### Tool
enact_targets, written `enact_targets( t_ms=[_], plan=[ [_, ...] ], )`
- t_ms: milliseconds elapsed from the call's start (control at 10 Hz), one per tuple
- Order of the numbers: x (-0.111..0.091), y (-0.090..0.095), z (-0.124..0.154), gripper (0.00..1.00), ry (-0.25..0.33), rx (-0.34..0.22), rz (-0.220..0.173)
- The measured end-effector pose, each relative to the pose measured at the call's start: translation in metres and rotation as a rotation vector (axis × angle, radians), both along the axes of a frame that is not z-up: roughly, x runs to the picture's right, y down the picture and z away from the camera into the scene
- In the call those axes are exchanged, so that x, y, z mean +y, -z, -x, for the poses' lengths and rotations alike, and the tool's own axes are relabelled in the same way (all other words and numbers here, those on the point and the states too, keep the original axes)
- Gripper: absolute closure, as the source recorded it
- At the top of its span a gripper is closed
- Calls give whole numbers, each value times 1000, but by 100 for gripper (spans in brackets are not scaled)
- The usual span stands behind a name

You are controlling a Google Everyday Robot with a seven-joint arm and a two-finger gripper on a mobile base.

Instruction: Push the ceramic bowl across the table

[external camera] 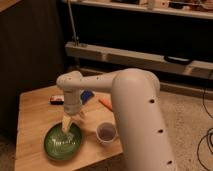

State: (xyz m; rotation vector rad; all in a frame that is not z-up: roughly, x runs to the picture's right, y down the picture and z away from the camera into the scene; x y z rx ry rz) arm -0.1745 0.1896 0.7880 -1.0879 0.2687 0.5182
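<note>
Gripper (67, 125) down at far rim of green bowl (61, 144), bowl at near edge of table (34, 112) beside cup (106, 133); open or closed, cannot tell. Push apparently not yet begun; crossing remains.

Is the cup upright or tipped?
Upright: the cup shows its round mouth facing up, beside the bowl; the end effector is over the bowl.

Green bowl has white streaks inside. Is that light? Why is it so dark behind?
Camera view: yes, light glinting off the glossy ceramic bowl, just below the tool hanging over it. Same view: the wooden table is warmly lit, while the space above the grey shelf lies in deep shadow.
</note>
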Motion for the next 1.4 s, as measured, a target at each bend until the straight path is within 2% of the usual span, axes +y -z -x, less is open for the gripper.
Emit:
enact_targets(
  t_ms=[600,700,800,900,1000,1200,1300,1400],
  plan=[
    [-1,0,-1,20,-2,-1,-11],
    [0,8,-3,20,-1,-27,-70],
    [2,21,-7,20,-5,-54,-154],
    [8,46,-15,20,-10,-79,-275],
    [20,74,-24,20,-17,-100,-386],
    [49,114,-39,20,-20,-126,-535],
    [73,134,-47,20,-17,-148,-636],
    [86,140,-49,20,-16,-162,-668]
  ],
)
